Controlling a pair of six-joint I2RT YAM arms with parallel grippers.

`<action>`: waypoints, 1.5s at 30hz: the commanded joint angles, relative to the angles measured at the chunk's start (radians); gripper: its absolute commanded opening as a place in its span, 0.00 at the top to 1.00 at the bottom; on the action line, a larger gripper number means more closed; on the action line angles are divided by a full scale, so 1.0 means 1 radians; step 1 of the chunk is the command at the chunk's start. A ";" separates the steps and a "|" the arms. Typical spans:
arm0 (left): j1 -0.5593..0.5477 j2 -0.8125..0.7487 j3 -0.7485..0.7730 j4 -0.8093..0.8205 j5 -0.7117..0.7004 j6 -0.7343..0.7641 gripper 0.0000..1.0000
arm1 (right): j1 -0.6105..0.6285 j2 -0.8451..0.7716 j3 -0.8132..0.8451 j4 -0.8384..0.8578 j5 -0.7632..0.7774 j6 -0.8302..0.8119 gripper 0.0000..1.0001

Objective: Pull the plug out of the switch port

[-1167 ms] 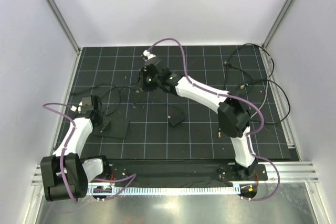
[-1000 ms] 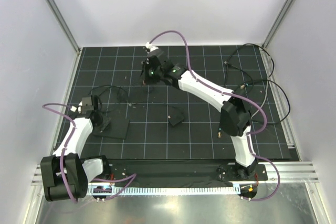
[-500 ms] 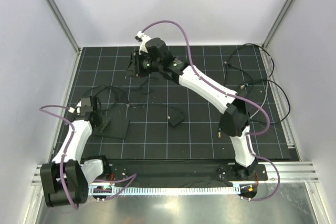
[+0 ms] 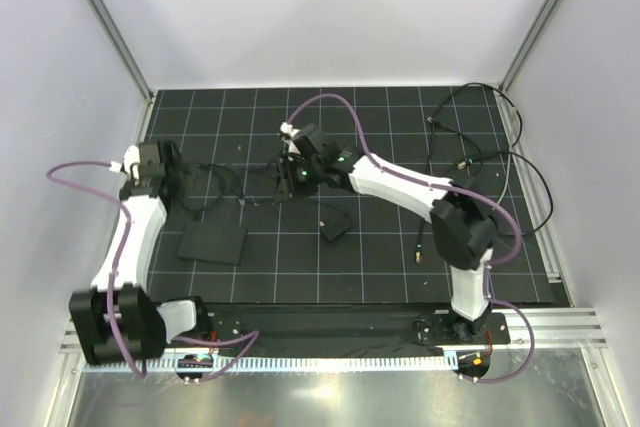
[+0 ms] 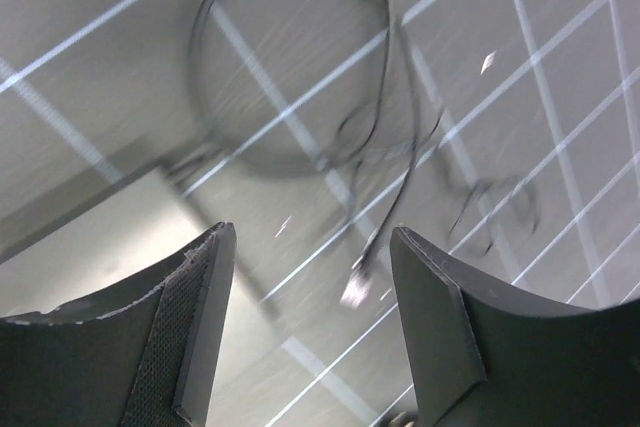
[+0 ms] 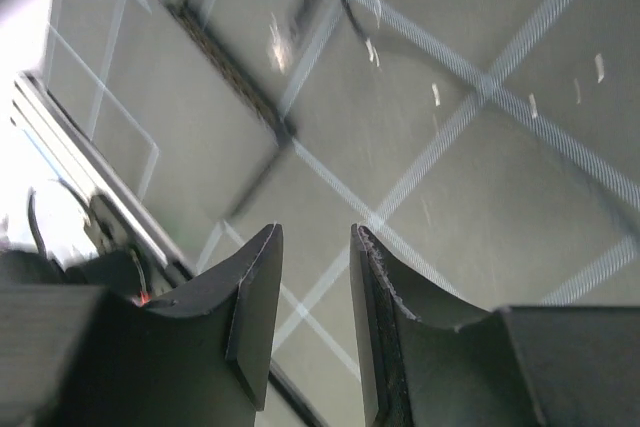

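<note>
Plug (image 5: 355, 287) lying free, apart from switch (image 4: 212, 244); pulling seeming done. Left gripper (image 5: 310, 332), right gripper (image 6: 315, 322) hanging open, empty. Next: parking arms.

The overhead camera sits high behind the arm bases and looks down and forward over the whole gridded mat (image 4: 400, 267), with the near edge at the bottom. The left wrist camera looks past the left gripper (image 5: 310, 237), close above the mat's left side. It takes in the looped cable (image 5: 196, 52), which the overhead view also shows. The right wrist camera looks past the right gripper (image 6: 315, 237), closer still, at grid lines near the mat's middle.
</note>
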 commanded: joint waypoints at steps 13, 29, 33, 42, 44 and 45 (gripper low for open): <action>-0.052 0.698 0.606 -0.125 -0.216 -0.342 0.34 | -0.003 -0.486 -0.389 0.053 0.108 -0.073 0.60; -0.070 1.084 0.984 -0.459 -0.235 -0.509 0.43 | -0.016 -0.537 -0.480 0.060 0.179 -0.091 0.61; -0.069 1.105 0.984 -0.466 -0.244 -0.529 0.45 | -0.018 -0.535 -0.480 0.060 0.188 -0.093 0.61; -0.070 1.131 0.997 -0.469 -0.263 -0.538 0.63 | -0.018 -0.532 -0.475 0.068 0.188 -0.082 0.61; -0.070 1.137 1.006 -0.473 -0.269 -0.537 0.73 | -0.020 -0.532 -0.475 0.066 0.190 -0.081 0.61; -0.070 1.144 1.009 -0.470 -0.272 -0.535 0.77 | -0.018 -0.531 -0.473 0.063 0.190 -0.081 0.61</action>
